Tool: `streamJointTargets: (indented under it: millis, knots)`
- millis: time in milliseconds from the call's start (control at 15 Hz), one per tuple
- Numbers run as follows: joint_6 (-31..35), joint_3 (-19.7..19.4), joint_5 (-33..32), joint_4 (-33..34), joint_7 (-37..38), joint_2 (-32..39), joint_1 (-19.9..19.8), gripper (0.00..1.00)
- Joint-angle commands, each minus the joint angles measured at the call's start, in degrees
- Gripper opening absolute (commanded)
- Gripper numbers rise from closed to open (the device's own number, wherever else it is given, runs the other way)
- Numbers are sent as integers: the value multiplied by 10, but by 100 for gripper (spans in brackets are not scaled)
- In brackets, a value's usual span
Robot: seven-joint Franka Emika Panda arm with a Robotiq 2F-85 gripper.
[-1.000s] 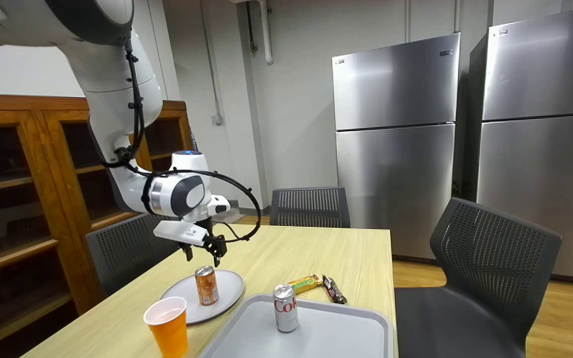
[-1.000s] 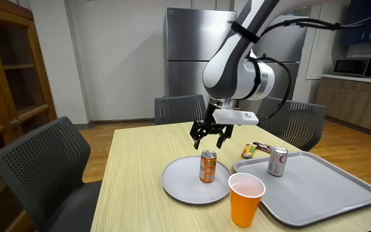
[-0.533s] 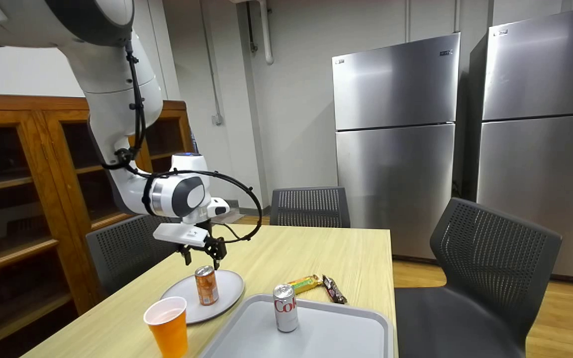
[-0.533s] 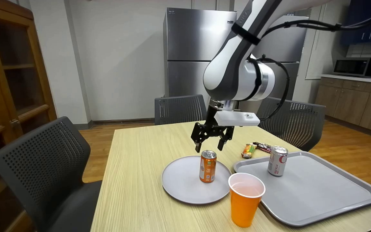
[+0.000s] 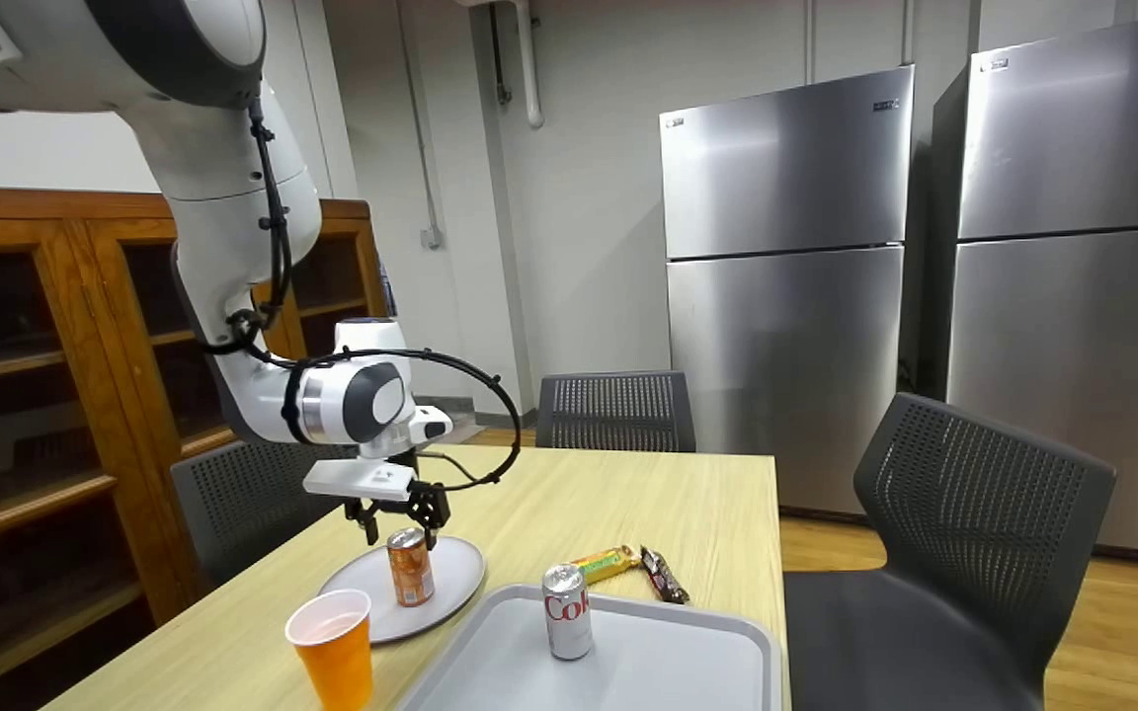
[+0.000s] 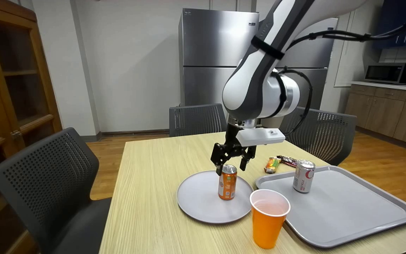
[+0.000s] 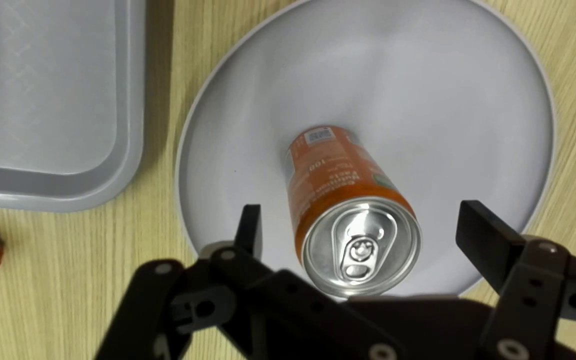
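Observation:
An orange soda can (image 6: 227,187) with a silver lid stands upright on a round grey plate (image 6: 197,199). Just over it is my gripper (image 6: 231,169), pointing down, its jaws wide apart. In the wrist view the can (image 7: 335,175) shows between the two black finger pads (image 7: 483,237), with a gap on either side of its lid. Nothing is held. In both exterior views the fingertips are around the height of the can's top, and one finger slightly overlaps the lid's edge from that angle.
An orange cup (image 6: 269,225) with a white inside stands by the plate. Beside them lies a grey tray (image 6: 351,211) bearing a silver Coke can (image 6: 303,176). A yellow wrapped bar (image 5: 606,564) and a dark one (image 5: 665,575) lie behind the tray. Chairs surround the table.
My gripper has come down over the last second, from above the orange can to about the level of its lid. The jaws stay open; the objects on the table have not moved.

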Motion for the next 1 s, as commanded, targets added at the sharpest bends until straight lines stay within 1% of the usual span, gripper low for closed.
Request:
streamJointTargets:
  millis: [0,933]
  knots:
    - [-11,-18,-19,9,8,3,19,100]
    - [-10,-16,-19,34,8,24,24,100]
